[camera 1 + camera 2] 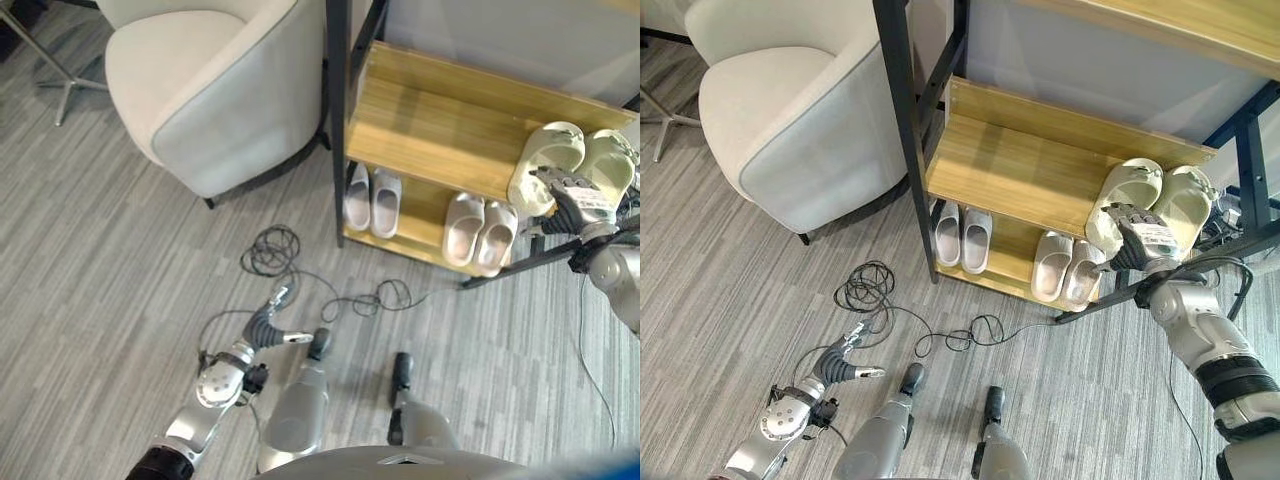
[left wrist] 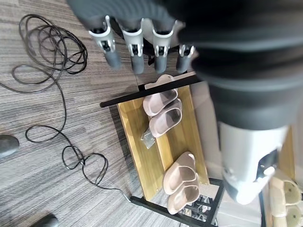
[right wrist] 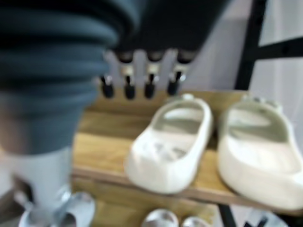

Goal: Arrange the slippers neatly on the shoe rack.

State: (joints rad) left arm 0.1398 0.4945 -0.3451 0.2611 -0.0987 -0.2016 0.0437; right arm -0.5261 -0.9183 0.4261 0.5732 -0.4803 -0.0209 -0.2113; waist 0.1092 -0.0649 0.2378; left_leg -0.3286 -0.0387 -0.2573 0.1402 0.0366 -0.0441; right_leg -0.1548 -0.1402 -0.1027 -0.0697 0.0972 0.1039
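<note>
A pale cream pair of slippers sits side by side at the right end of the rack's middle wooden shelf [image 1: 430,120]: the left slipper [image 1: 545,165] and the right slipper [image 1: 610,160], their front ends overhanging the shelf edge. My right hand [image 1: 572,203] hovers just in front of the left one. In the right wrist view its fingers [image 3: 137,80] are straight and hold nothing, beside that slipper [image 3: 170,142]. On the lower shelf stand a whitish pair [image 1: 372,198] and a pinkish pair [image 1: 480,230]. My left hand [image 1: 262,325] hangs low over the floor, fingers relaxed.
A grey-white armchair [image 1: 210,90] stands close to the rack's black left post [image 1: 336,120]. A metal chair base [image 1: 60,80] is at the far left. The left half of the middle shelf is bare wood.
</note>
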